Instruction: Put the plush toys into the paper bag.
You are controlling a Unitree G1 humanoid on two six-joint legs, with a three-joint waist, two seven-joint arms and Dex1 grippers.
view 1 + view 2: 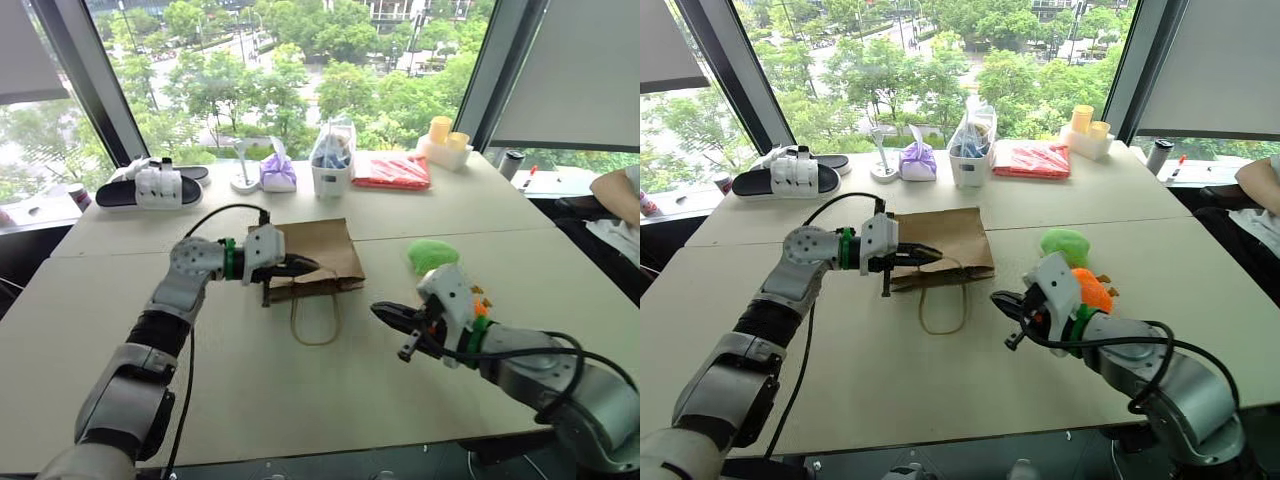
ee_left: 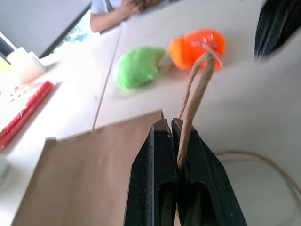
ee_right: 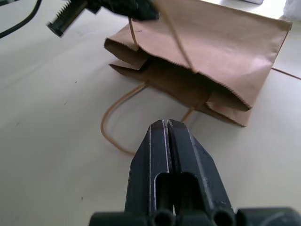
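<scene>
The paper bag (image 1: 315, 255) is laid flat on the tabletop (image 1: 250, 390), near the middle. Its mouth is turned toward the robot and is seen a little open in the right wrist view. Nothing can be seen inside the dark mouth. One loop handle (image 1: 316, 318) is spread on the tabletop at 6 o'clock from the bag.

The other handle (image 2: 195, 96) is pinched by the left end effector (image 1: 305, 266), which is closed tight on the thin cord. This end effector is held at the bag's mouth, at about 7 o'clock of the bag.

The right end effector (image 1: 388, 314) is closed all the way, and nothing is held in it. It is kept above the tabletop at 4 o'clock from the bag, apart from it.

The green plush toy (image 1: 1065, 245) is set on the tabletop at 3 o'clock from the bag. The orange plush toy (image 1: 1092, 290) is placed just beside it, nearer the robot, partly hidden behind the right arm. Both toys are outside the bag.

At 12 o'clock, far back, a white cup (image 1: 331, 176) with a clear plastic bag (image 1: 333, 145) of blue things in it is seen.
</scene>
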